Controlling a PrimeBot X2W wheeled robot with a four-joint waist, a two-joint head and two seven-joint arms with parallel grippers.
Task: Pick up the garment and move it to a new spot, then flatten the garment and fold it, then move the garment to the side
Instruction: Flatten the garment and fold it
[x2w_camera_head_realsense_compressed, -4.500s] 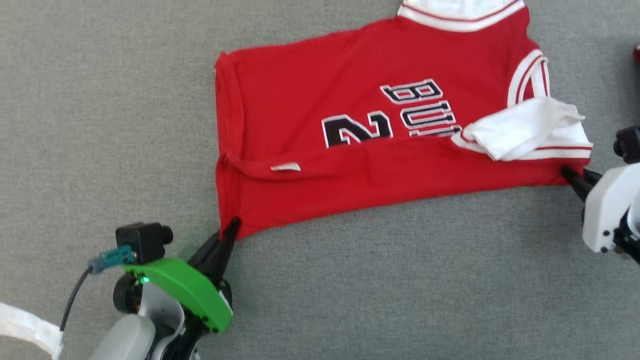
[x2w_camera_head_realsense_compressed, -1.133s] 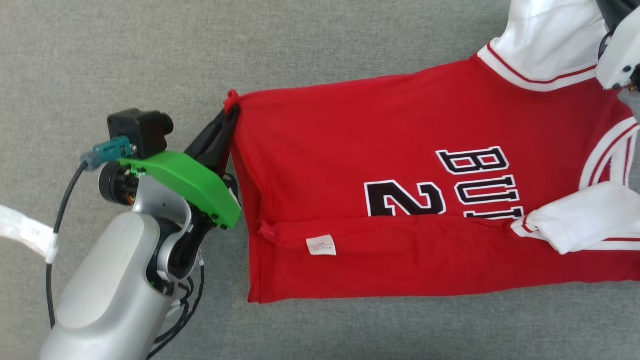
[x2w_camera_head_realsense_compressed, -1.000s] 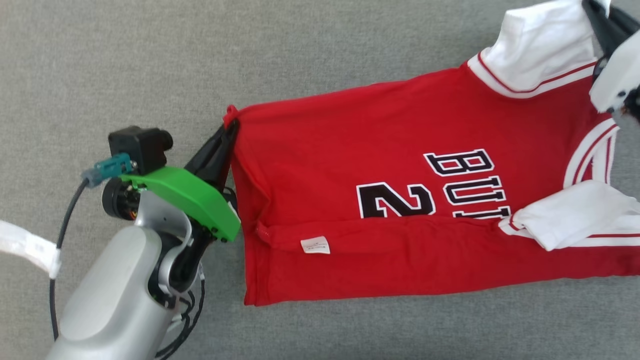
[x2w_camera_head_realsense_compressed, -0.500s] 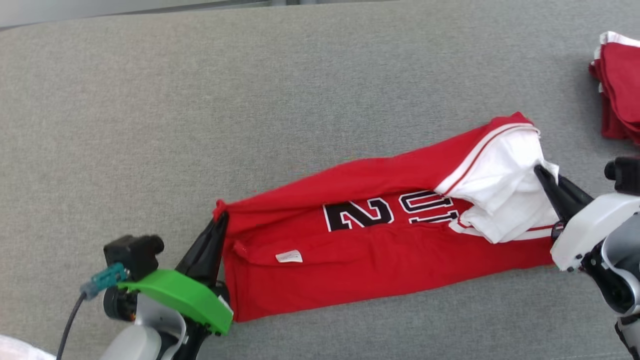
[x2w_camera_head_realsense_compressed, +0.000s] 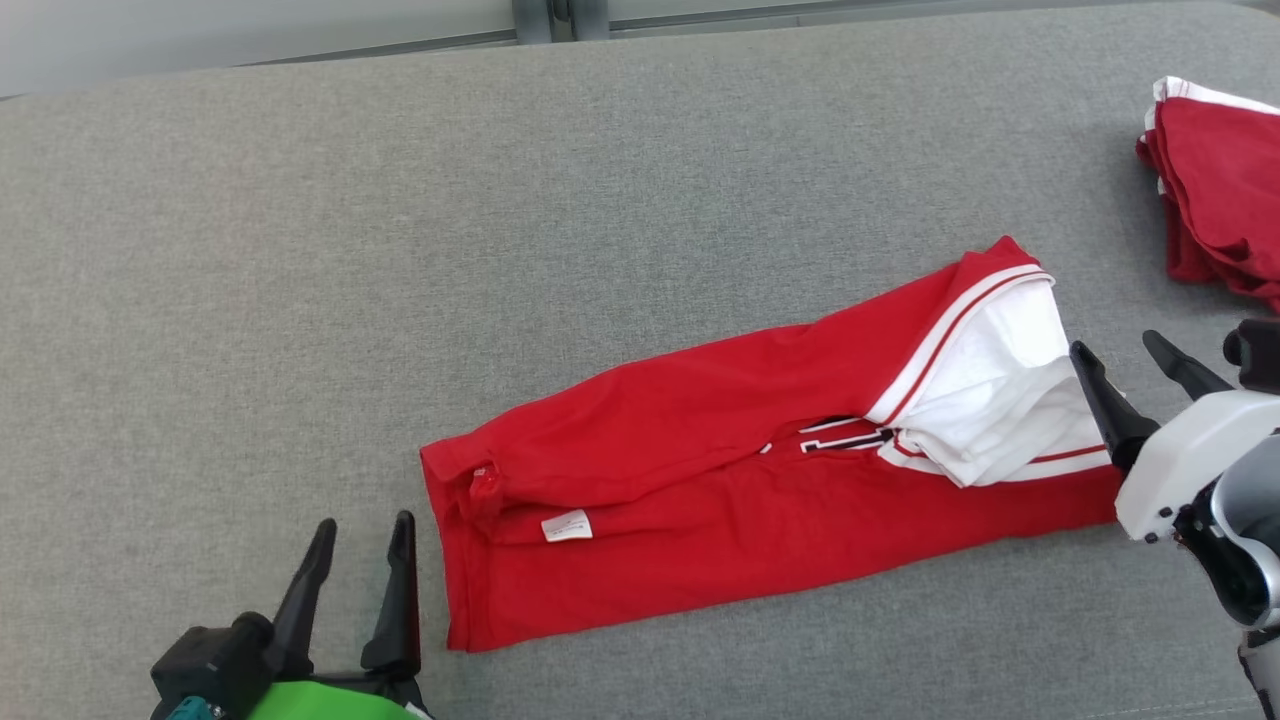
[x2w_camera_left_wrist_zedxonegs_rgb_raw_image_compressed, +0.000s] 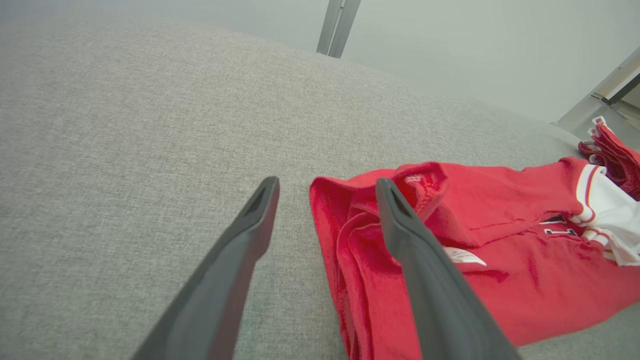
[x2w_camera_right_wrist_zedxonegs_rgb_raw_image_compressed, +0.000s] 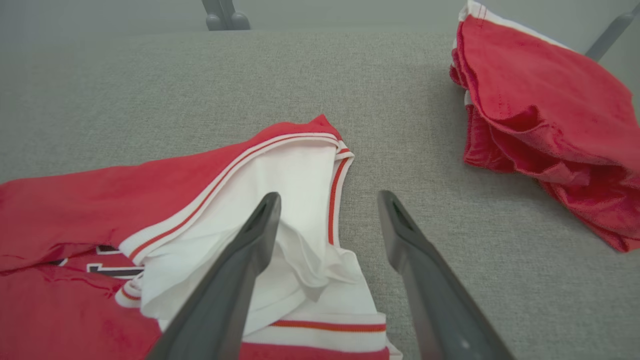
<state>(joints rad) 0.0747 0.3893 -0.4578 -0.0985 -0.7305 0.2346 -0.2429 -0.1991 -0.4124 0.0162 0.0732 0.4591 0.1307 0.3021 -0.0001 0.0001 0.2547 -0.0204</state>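
Jersey lettering (x2w_camera_head_realsense_compressed: 838, 437) mostly hidden, red pile (x2w_camera_head_realsense_compressed: 1222, 190) cropped

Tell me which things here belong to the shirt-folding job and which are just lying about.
In the job:
red jersey with white sleeves, folded lengthwise
left end effector, open beside its hem end
right end effector, open at its white sleeve end

Lying about:
heap of red cloth with white trim, far right
grey metal post beyond the far edge
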